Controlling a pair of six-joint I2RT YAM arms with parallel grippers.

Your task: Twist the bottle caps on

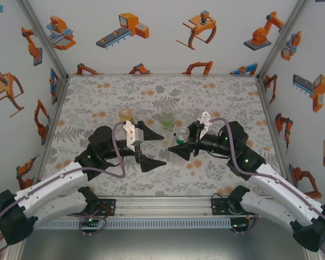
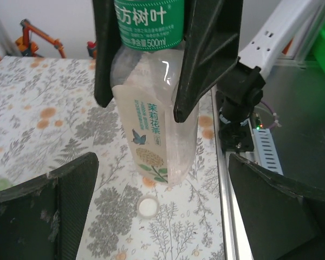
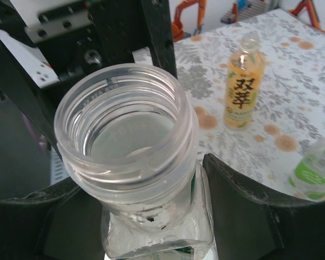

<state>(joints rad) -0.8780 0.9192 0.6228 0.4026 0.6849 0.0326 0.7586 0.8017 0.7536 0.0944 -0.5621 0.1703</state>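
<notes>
**On and above the floral table: 3 bottles, 1 cap**

Mid-table and above, three bottles counted. Amber bottle and green-tinted bottle standing free, side by side toward the back. Clear green-label bottle pinched by right gripper, mouth open, threads bare. One white cap counted, lying flat on the table, well below that bottle. Left gripper spread wide, holding nothing, facing the pinched bottle. Below: tablecloth with grey leaves and orange blossoms. Around: white walls printed with orange robot arms, aluminium frame posts at corners.
</notes>
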